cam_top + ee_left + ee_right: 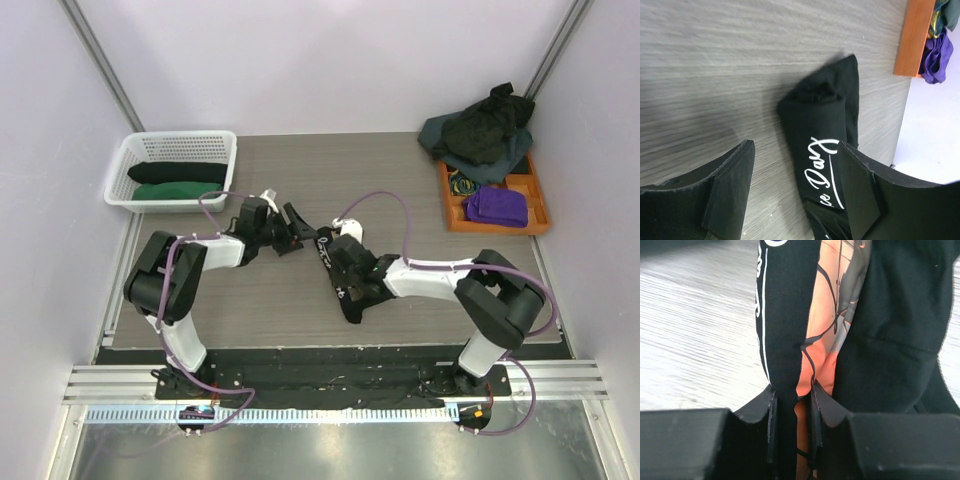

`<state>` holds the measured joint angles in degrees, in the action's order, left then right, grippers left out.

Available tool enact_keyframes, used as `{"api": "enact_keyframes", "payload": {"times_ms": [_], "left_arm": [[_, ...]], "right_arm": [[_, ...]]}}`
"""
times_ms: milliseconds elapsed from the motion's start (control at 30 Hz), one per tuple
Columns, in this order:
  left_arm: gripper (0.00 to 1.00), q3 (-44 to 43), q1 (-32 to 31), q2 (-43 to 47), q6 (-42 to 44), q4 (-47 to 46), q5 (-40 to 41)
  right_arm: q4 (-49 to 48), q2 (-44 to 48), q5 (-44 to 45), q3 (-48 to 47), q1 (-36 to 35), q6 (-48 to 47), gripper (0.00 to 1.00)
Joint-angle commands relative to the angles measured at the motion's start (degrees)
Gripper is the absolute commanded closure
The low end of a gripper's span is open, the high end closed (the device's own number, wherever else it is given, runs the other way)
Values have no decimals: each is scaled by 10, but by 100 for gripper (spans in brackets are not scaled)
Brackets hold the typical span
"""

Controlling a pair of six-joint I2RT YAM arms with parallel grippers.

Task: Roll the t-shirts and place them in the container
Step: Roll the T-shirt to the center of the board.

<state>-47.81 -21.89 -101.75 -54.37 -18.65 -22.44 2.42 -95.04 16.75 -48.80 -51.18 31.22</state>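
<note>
R gripper (792, 405) pinching printed t-shirt (790, 325)
Soft black cotton, folded long; L gripper (795, 192) jaws apart, shirt and woodgrain table (715, 60) showing between them.

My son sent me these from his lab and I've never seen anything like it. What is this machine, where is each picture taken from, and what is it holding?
These are two robot arms bolted side by side at the near edge of a table. The wide picture looks down from above and behind them; the other two come from small cameras on each wrist. The right gripper is pinching a folded black t-shirt with white lettering and an orange print. The left gripper hangs open beside that same shirt. At the far left a white basket holds rolled black and green shirts. At the far right, more dark shirts are heaped on an orange tray that also holds purple cloth.
</note>
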Motion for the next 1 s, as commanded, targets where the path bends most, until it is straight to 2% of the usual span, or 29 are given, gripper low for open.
{"api": "enact_keyframes", "payload": {"times_ms": [0,133,333,633,967], "left_arm": [[28,-4,-19,-14,-14,-59,-9],[23,-5,-25,-25,-19,-69,2],[20,-15,-28,-43,-20,-77,20],[23,-18,-27,-57,-1,-69,61],[26,-33,-27,-47,35,-10,120]], "right_arm": [[-106,-3,-196,58,35,52,99],[-172,-14,-296,94,83,86,99],[-251,-50,-383,127,119,135,99],[-290,-64,-418,145,146,161,99],[-310,-64,-453,157,164,176,99]]}}
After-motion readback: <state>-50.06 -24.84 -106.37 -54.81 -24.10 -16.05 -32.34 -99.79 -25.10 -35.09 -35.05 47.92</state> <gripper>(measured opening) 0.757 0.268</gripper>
